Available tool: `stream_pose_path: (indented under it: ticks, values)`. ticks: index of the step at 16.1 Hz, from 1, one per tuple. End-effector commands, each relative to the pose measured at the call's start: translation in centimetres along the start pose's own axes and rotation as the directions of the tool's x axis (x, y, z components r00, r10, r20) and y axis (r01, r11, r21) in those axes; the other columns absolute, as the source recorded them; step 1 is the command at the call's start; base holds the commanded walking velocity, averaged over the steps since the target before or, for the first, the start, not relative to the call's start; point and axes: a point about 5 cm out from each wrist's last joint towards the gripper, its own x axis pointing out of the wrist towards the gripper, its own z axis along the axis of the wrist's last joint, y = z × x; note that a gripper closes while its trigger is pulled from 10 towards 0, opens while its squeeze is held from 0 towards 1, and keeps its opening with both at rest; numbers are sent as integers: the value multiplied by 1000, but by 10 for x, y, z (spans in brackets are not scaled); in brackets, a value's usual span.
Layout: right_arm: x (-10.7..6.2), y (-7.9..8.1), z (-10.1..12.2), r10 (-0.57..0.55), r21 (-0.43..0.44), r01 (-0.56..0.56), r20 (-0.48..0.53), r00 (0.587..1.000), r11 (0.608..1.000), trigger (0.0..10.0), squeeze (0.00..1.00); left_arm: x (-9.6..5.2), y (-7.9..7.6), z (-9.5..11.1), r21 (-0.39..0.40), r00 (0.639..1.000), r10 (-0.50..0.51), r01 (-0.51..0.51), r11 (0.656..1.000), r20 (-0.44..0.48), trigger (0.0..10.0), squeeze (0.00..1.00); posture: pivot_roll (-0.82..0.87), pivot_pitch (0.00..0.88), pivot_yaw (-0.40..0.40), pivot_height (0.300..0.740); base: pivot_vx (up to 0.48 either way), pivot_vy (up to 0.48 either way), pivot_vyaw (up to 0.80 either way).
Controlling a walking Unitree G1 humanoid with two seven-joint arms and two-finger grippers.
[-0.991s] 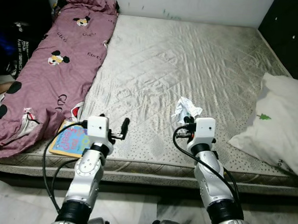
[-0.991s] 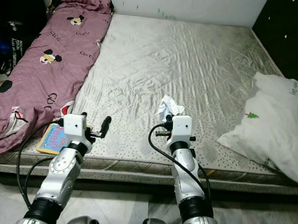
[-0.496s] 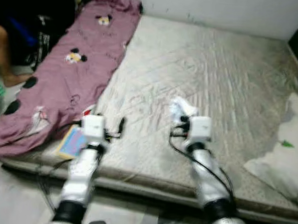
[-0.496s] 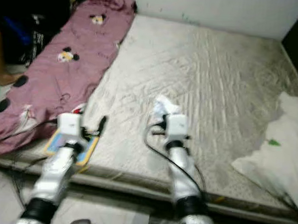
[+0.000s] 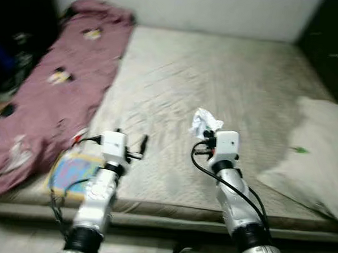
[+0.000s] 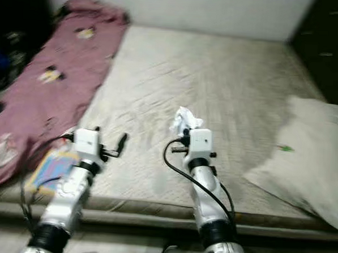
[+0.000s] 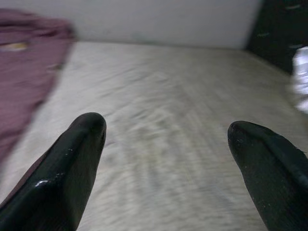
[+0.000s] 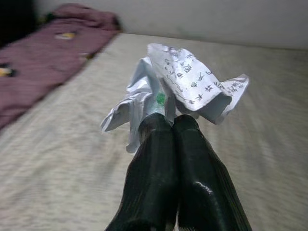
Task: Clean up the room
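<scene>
A crumpled white paper [image 8: 179, 84] with printed writing is pinched in my right gripper [image 8: 168, 122], whose fingers are shut on it. In the head views the paper [image 5: 203, 122] hangs above the front middle of the grey mattress [image 5: 228, 78]. My left gripper [image 7: 166, 137] is open with nothing between its fingers. It hovers over the mattress near the front edge, beside a colourful book [image 5: 73, 171].
A long pink bolster with cartoon mice [image 5: 52, 92] lies along the mattress's left side. A white pillow [image 5: 318, 151] rests at the right front. A white wall stands behind the bed, dark furniture at the far right, pale floor below the bed's front edge.
The head view has swung left and back again and is blurred. Both arms keep their pose, and the right gripper still holds the paper.
</scene>
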Motion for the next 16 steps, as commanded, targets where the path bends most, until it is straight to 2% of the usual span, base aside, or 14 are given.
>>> stream_pose_path:
  ticks: [1, 3, 6, 9, 13, 16]
  values:
    - [-1, -3, -4, -13, 8, 13, -26, 1000, 1000, 10000, 0, 0, 4, 2, 3, 1000, 14, -14, 1000, -2, 10000, 0, 27, 50, -28, 740, 0, 0, -800]
    - [0, -3, -4, -16, 9, 16, -30, 999, 1000, 10000, 0, 1, 8, 1, 9, 999, 43, -43, 999, -11, 10000, 0, 26, 50, -28, 740, 0, 0, -800]
    - [0, -3, -4, -14, 6, 14, -29, 999, 1000, 10000, 0, 1, 3, 1, 47, 1000, 14, -14, 999, -14, 10000, 0, 27, 50, -30, 740, 0, 0, -800]
    - [1, -4, -3, -13, 7, 13, -26, 1000, 1000, 10000, 0, 1, 5, 0, 19, 999, 31, -31, 999, -18, 10000, 0, 25, 50, -32, 740, 0, 0, -781]
    - [1, -3, -3, -8, 6, 8, -20, 1000, 1000, 10000, 0, 1, 3, 1, 14, 1000, 13, -13, 1000, -16, 10000, 0, 25, 50, -32, 740, 0, 0, 0]
    - [1, -3, -3, -6, 4, 6, -24, 1000, 1000, 10000, 0, 1, 2, 0, 8, 1000, 11, -10, 1000, -18, 10000, 0, 27, 48, -33, 740, 0, 365, 0]
